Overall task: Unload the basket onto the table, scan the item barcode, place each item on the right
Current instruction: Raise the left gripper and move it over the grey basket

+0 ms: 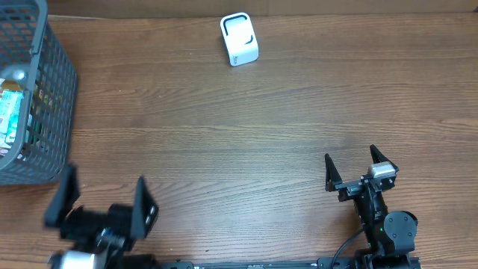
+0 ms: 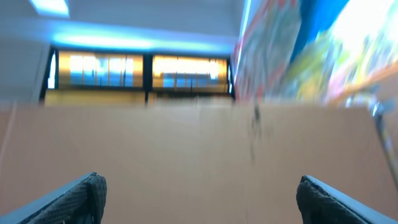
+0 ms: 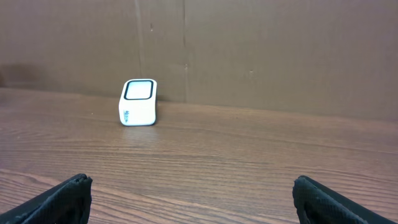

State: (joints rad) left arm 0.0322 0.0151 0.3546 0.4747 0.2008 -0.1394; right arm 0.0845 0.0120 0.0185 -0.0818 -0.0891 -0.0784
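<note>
Wooden table [image 1: 224, 134]: scanner [image 1: 239, 39] lies well beyond left gripper [image 1: 105, 178] and right gripper [image 1: 350, 155], both released.

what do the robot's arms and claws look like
Both arms are black. The right claw has two flat, tapered black fingers, with a silver block behind them, a round black joint further back and a black cable curving off near the base. The left claw has similar black fingers, blurred here, with a white part behind it.
</note>
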